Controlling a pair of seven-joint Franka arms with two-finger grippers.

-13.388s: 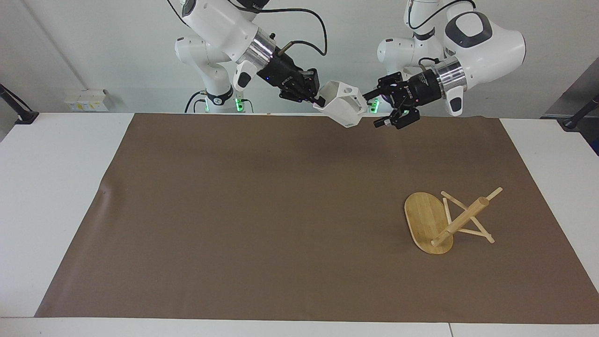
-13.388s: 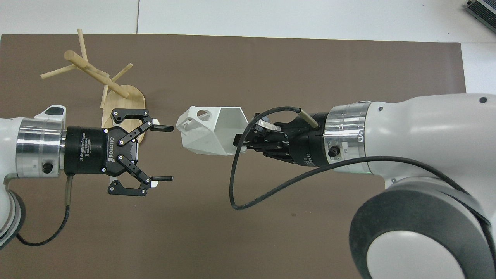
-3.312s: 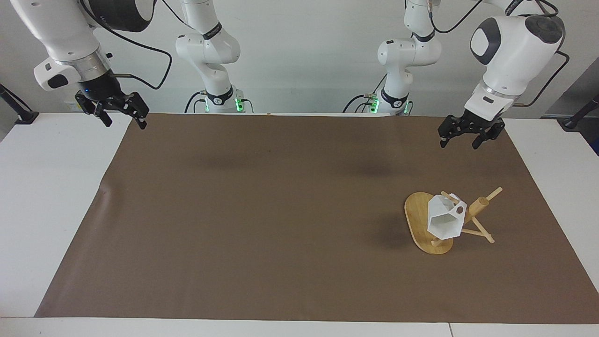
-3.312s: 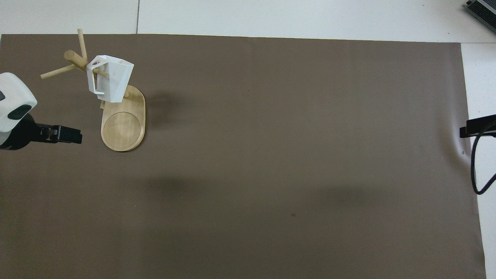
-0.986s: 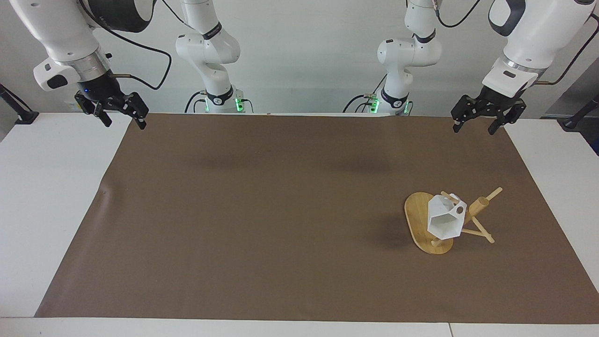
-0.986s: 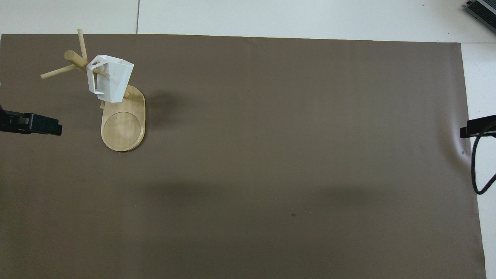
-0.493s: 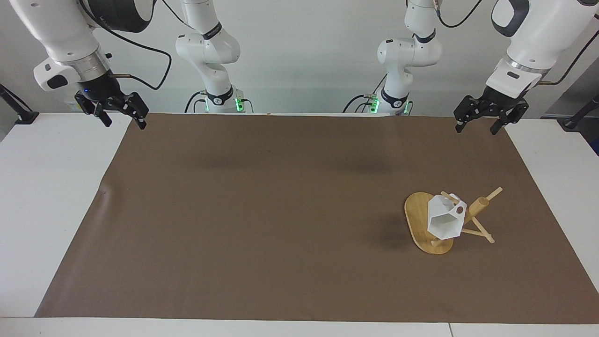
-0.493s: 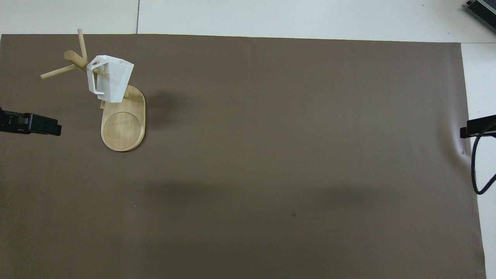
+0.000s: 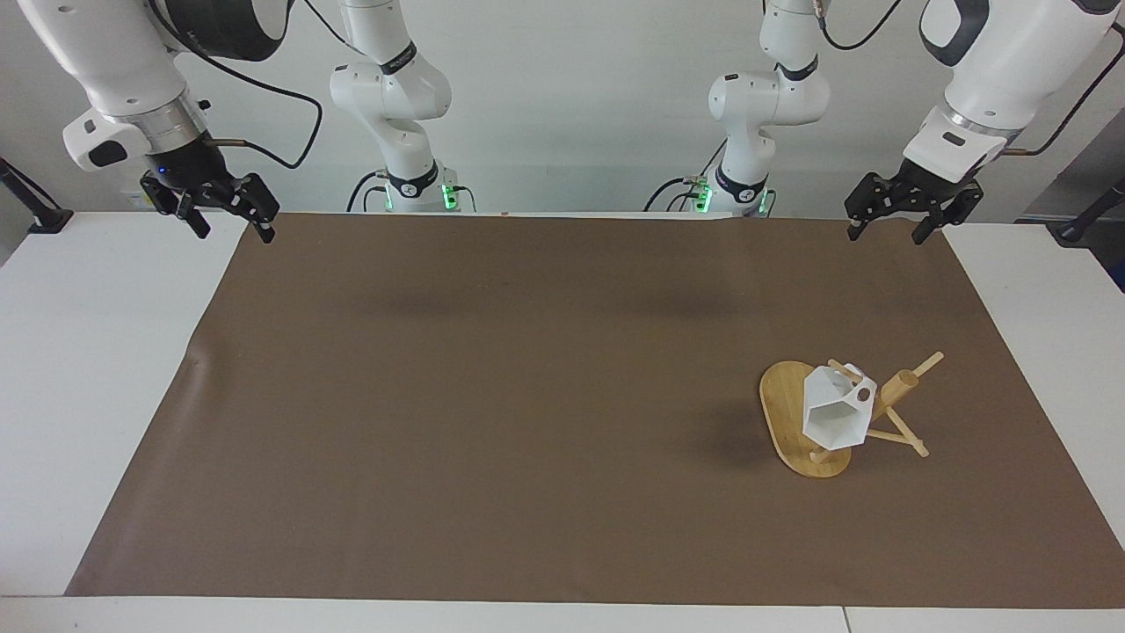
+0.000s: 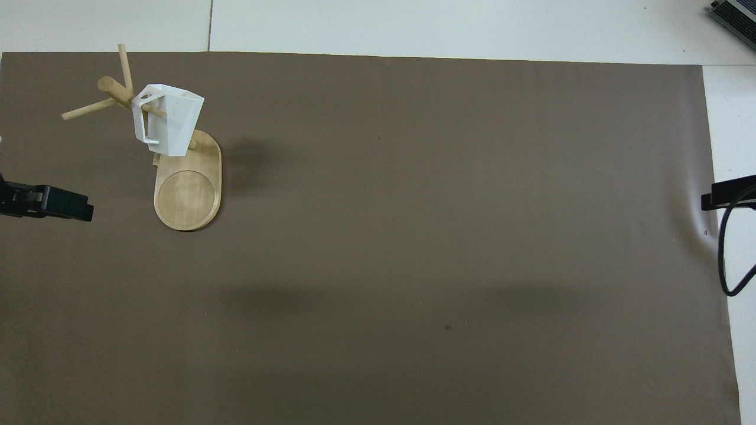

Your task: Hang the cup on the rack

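Cup [image 9: 832, 415]: white, faceted, hung by pierced handle on rack [image 9: 804, 413] peg. Likely light, rigid, slick; best gripped at rim wall. Left gripper [image 9: 895, 222], right gripper [image 9: 230, 215]: fingers spread, empty.

A robot lab bench.
Two white arms [image 9: 391, 105] stood bolted at a white table [image 9: 97, 352] under a brown mat [image 9: 492, 396], with loose cables [image 9: 272, 105] and bare walls [image 9: 571, 88].
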